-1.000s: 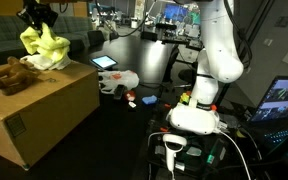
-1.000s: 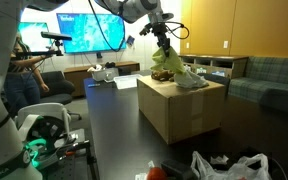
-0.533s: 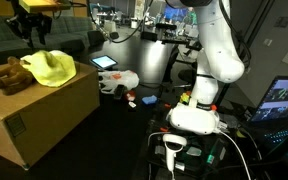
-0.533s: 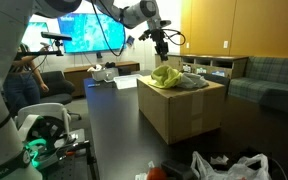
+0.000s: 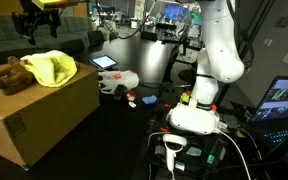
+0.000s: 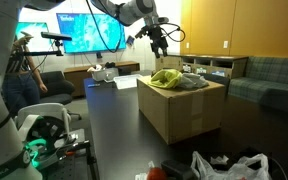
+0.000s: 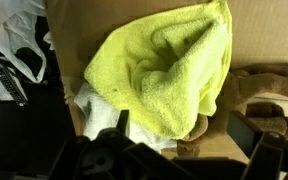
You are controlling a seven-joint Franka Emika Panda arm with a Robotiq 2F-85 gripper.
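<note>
Yellow towel (image 5: 49,68) heaped on cardboard box (image 5: 44,115)
It is seen directly beneath the gripper (image 5: 41,34), whose jaws are spread wide and empty, held clear above it.

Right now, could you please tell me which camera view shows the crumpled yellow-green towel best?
The wrist view: the crumpled yellow-green terry towel fills the frame from above, its folds and pile clear. In both exterior views the towel is only a small yellow heap on top of the brown cardboard box.
</note>
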